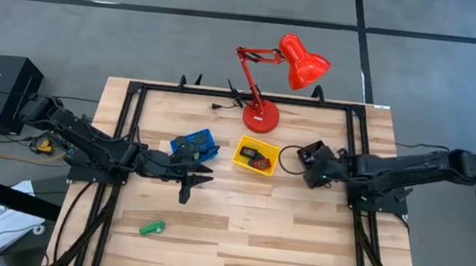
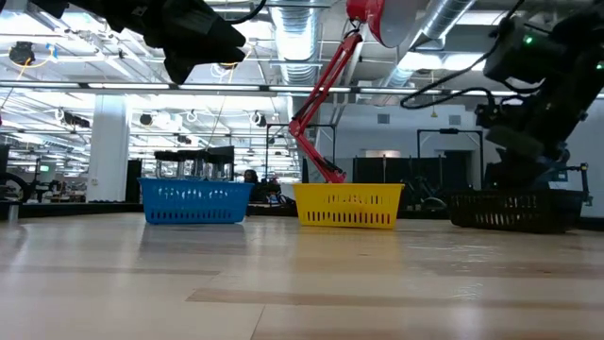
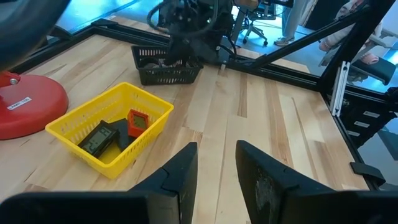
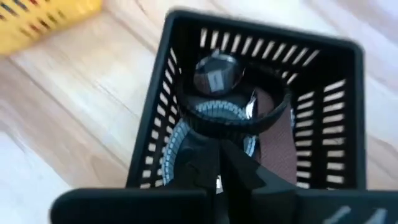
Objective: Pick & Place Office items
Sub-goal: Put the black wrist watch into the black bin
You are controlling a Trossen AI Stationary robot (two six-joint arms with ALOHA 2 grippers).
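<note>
Lying alone on the bare wood toward the near edge of the table (image 1: 297, 245), the green clip (image 1: 153, 228) sits well apart from both arms. Farther in, the left gripper (image 1: 196, 178) hangs above the table just beside the blue tray (image 1: 195, 145), on its near side, its two dark fingers (image 3: 177, 180) set a narrow gap apart with nothing between them. In the left wrist view those fingers point across the boards toward the yellow tray (image 3: 109, 127), which holds a dark grey block with a small screen (image 3: 98, 138) and a red rectangle (image 3: 137, 122) lying side by side. The yellow tray stands to the right of the blue one, with the round base of the red desk lamp (image 1: 260, 116) just behind it at the far side of the table. To the right of the yellow tray, the right gripper (image 1: 321, 170) reaches down over a black tray (image 1: 310, 152); in the right wrist view its fingers (image 4: 211, 165) are pressed together on a black ring (image 4: 233, 121) inside that tray (image 4: 155, 124), and a round dark disc (image 4: 214, 74) lies just beyond the ring against the tray's wall.
</note>
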